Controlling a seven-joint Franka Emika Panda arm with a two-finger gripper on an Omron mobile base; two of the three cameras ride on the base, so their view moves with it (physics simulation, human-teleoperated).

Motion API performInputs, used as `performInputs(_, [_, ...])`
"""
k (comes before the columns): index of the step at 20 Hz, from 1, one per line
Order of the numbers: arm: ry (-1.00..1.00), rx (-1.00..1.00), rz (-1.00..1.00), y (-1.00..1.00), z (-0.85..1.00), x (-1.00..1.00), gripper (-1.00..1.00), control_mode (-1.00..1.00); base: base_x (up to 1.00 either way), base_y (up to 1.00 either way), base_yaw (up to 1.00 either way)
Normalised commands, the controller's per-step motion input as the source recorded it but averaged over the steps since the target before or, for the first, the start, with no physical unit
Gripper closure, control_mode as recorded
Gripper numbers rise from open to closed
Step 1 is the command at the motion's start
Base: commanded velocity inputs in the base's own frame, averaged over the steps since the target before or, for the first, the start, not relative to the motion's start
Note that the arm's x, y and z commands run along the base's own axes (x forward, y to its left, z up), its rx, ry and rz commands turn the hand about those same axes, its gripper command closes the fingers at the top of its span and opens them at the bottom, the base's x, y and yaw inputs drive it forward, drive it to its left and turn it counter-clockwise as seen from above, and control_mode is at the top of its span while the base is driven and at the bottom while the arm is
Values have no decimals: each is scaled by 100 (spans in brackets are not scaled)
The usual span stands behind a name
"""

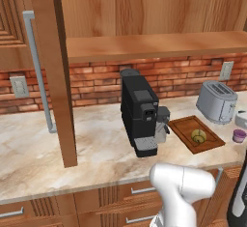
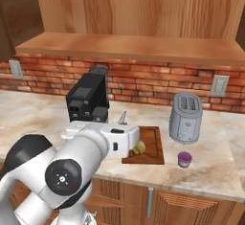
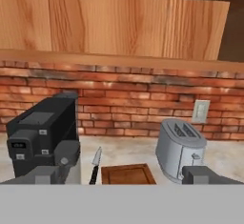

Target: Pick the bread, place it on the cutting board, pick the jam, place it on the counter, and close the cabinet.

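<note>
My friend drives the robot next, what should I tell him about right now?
Fingers: spread wide apart, holding nothing, facing the brick wall above the counter.
Bread: lying on the cutting board.
Jam: standing on the counter, right of the board, in front of the toaster.
Cabinet: its door stands open at the left.
Done: bread and jam are placed.
Left: swing the cabinet door shut.
</note>
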Motion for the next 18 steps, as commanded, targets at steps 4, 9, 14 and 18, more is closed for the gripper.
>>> performInputs(4, [-10, 0, -3, 22, 18, -40, -100, -100, 0, 0, 0])
performInputs(9, [-15, 0, -2, 20, 7, -30, -100, -100, 0, 0, 0])
performInputs(14, [-11, 0, -4, 23, 1, -28, -100, -100, 0, 0, 0])
performInputs(18, [-3, 0, -7, 42, 0, -12, -100, -100, 0, 0, 0])
